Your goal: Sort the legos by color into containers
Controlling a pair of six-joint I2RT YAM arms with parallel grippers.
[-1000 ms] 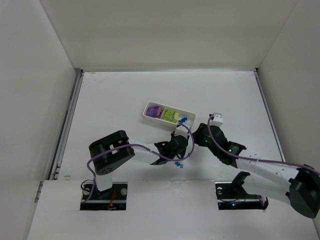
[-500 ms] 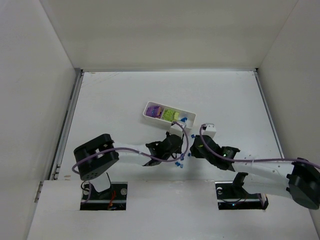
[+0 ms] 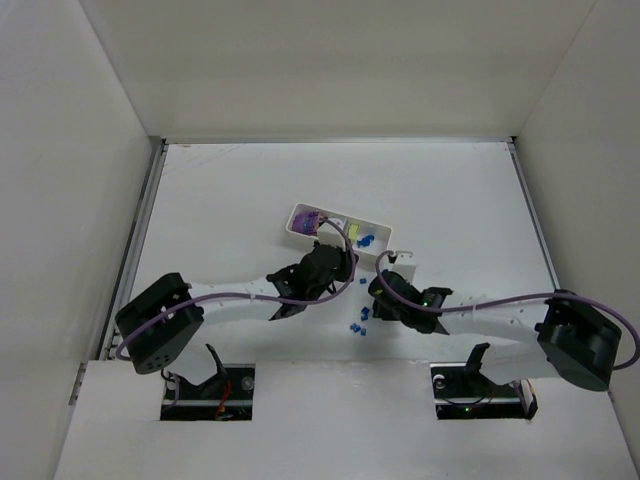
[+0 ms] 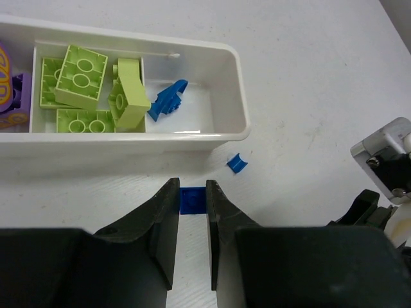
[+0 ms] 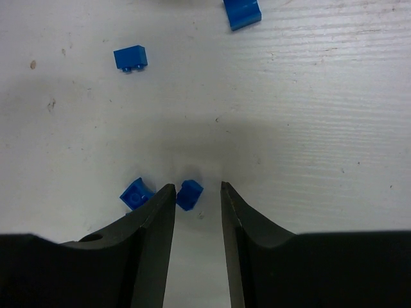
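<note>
The white tray (image 4: 237, 83) holds purple bricks (image 3: 308, 220) at one end, yellow-green bricks (image 4: 80, 80) in the middle and blue pieces (image 4: 168, 101) in the end compartment. My left gripper (image 4: 192, 186) is shut on a tiny blue piece (image 4: 192, 200), just short of the tray's near wall; in the top view it (image 3: 335, 262) is at the tray's edge. My right gripper (image 5: 197, 187) is open, its jaws either side of a blue piece (image 5: 189, 194) lying on the table. Another blue piece (image 5: 137, 194) lies just outside its left finger.
More loose blue pieces lie on the table: one (image 4: 236, 163) beside the tray's corner and two (image 5: 130, 58) (image 5: 242, 13) ahead of the right gripper. The right arm's wrist (image 4: 385, 151) is close to the left gripper. White walls surround the table.
My left gripper has moved from the loose blue pieces up to the tray, holding a blue piece. My right gripper has moved left and down over the loose blue pieces.
</note>
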